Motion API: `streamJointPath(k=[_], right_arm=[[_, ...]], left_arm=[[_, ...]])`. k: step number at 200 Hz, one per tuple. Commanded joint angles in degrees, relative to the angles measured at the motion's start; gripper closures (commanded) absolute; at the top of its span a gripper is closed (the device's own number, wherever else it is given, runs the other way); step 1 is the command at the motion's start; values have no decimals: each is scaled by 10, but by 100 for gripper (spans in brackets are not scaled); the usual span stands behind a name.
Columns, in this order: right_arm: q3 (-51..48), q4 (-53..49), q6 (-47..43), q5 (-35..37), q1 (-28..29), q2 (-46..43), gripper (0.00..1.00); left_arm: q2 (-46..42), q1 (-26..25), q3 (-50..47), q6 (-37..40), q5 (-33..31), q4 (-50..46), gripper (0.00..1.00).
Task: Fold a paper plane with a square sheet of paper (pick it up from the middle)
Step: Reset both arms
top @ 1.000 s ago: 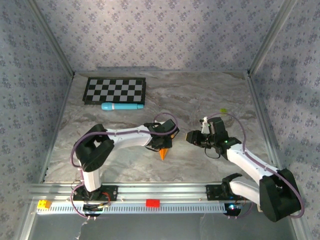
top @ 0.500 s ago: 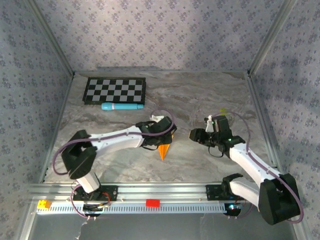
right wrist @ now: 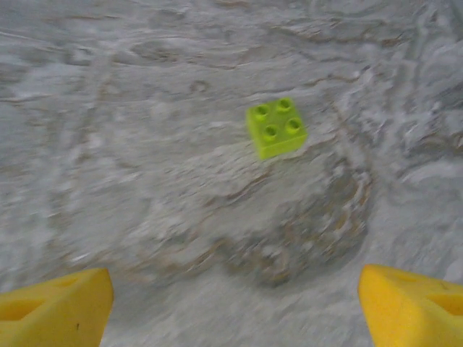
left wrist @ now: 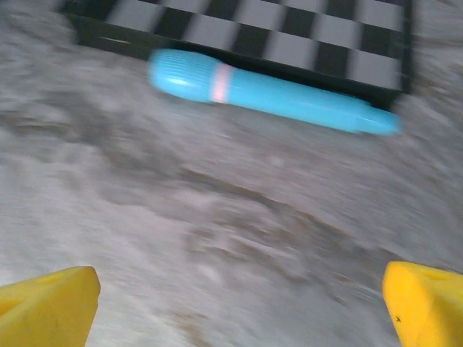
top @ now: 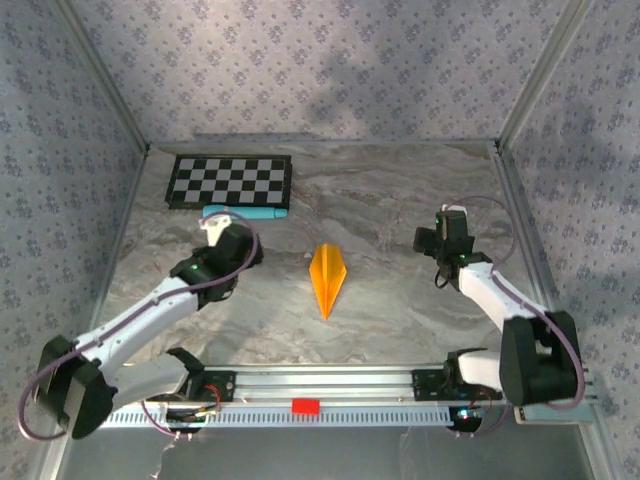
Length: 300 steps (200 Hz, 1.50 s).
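Both arms have pulled back from the paper plane (top: 328, 278), which a sec ago was pinned under the left gripper (left wrist: 239, 303). It now lies alone mid table (top: 400, 190), pointing twd the bases. L claw gapes empty by the blue cylinder (left wrist: 268, 90); right gripper (right wrist: 235, 303) wide open too, empty, above a green brick (right wrist: 276, 127). Prob. folding done, plane released

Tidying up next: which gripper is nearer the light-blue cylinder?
Left. The left gripper sits just short of the light-blue cylinder, which lies beside the checkerboard; the right gripper is far off to the right, near the green brick.
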Motion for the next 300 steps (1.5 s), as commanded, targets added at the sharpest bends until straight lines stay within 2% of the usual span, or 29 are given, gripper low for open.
streamJointPath(k=[1,14,22,31,40,55,65,73,84,92,93,95,99,114,139,154,169,175,186,190,197,207,218,229,300], right_arm=[[-23,169,-100,38,-8,55,11],[-36,260,-141,12,-13,100,12],[-20,238,-156,-12,-15,110,14],[-30,282,-191,-36,-16,121,15],[-35,289,-181,-56,-34,124,18],[-84,348,-156,-149,-80,103,17],[-134,445,-146,-185,-101,119,14],[-158,532,-144,-174,-96,146,15],[-128,437,-151,-155,-87,125,13],[-128,467,-134,-145,-97,140,13],[-129,468,-131,-143,-97,140,12],[-128,462,-129,-140,-99,139,4],[-123,442,-129,-138,-100,132,1],[-127,453,-134,-114,-88,134,0],[-126,456,-131,-119,-91,135,1],[-125,452,-131,-123,-93,135,0],[-125,452,-131,-123,-93,135,0],[-125,451,-131,-123,-93,134,0],[-125,451,-130,-124,-93,134,0],[-125,451,-130,-124,-93,135,0],[-125,451,-130,-125,-94,134,0],[-125,451,-131,-125,-93,134,0],[-125,451,-131,-125,-94,134,0],[-125,451,-131,-124,-94,134,0],[-125,451,-130,-125,-94,134,0]], left_arm=[[-52,78,-52,110,-64,88,0],[-77,137,-88,153,-50,138,0],[-86,166,-108,181,-40,170,0],[-92,193,-130,210,-24,212,0],[-90,218,-154,234,-7,257,0],[-69,257,-193,252,38,341,0],[-52,274,-204,252,65,373,0],[-37,282,-207,257,80,398,0],[-11,287,-217,283,113,449,0],[13,289,-223,301,131,487,0],[14,290,-224,302,134,490,0],[21,291,-223,305,139,497,0],[33,293,-222,309,151,505,0],[87,298,-215,321,186,543,0],[157,300,-203,353,219,638,0],[192,307,-179,367,226,637,0],[271,323,-200,371,267,751,0],[302,324,-205,374,261,816,1],[265,334,-184,363,284,703,1],[270,339,-180,362,298,707,0],[292,341,-177,360,286,741,0],[273,348,-164,348,294,677,0],[285,348,-177,351,290,727,0],[275,348,-169,349,291,691,0],[278,347,-170,352,295,700,0]])
